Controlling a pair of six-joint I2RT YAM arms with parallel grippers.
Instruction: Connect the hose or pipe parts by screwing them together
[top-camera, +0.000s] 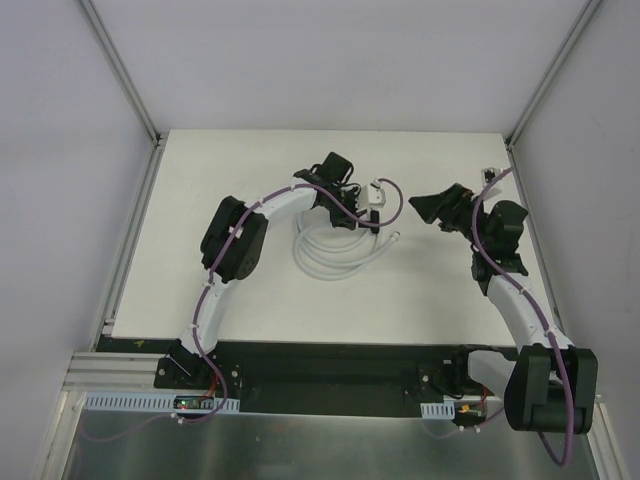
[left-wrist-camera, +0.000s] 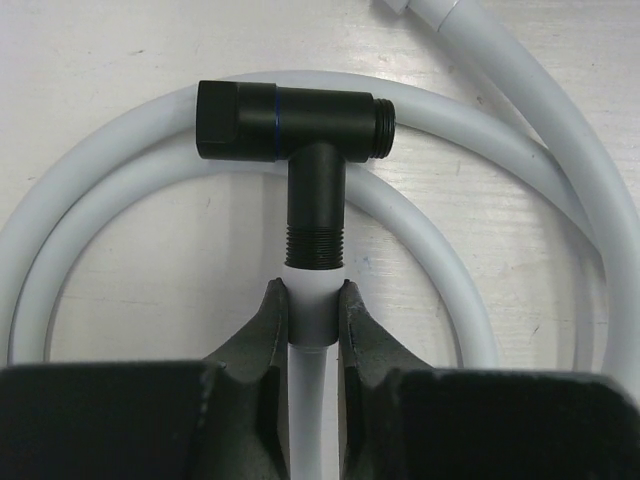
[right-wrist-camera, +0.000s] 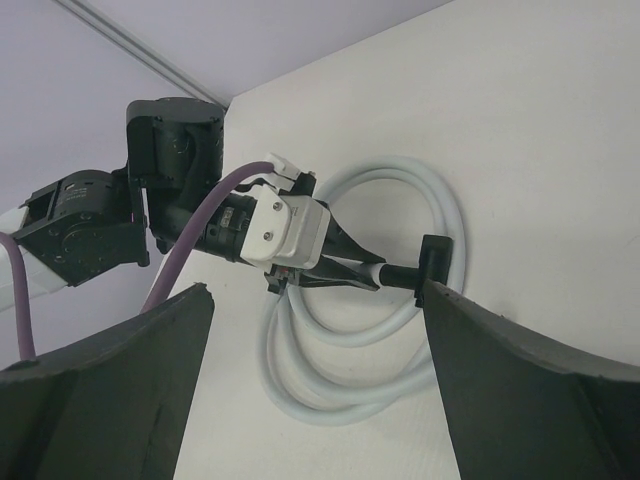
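The white hose (left-wrist-camera: 100, 180) lies coiled on the table (top-camera: 180, 200). In the top view the coil (top-camera: 335, 262) sits at mid-table, and its free metal end (top-camera: 396, 237) points right. My left gripper (left-wrist-camera: 312, 292) is shut on the hose's white end fitting (left-wrist-camera: 312, 310). The black T-shaped connector (left-wrist-camera: 290, 125) sits with its threaded stem against that fitting. In the right wrist view the connector (right-wrist-camera: 437, 262) sticks out beyond the left gripper (right-wrist-camera: 365, 275). My right gripper (right-wrist-camera: 315, 295) stands open and empty to the right of the connector, with space between them.
Purple cables (right-wrist-camera: 190, 245) run along both arms. Grey walls and metal frame posts (top-camera: 120, 70) close in the table at the back and sides. In the top view the right gripper (top-camera: 428, 206) hovers right of the left gripper (top-camera: 368, 220).
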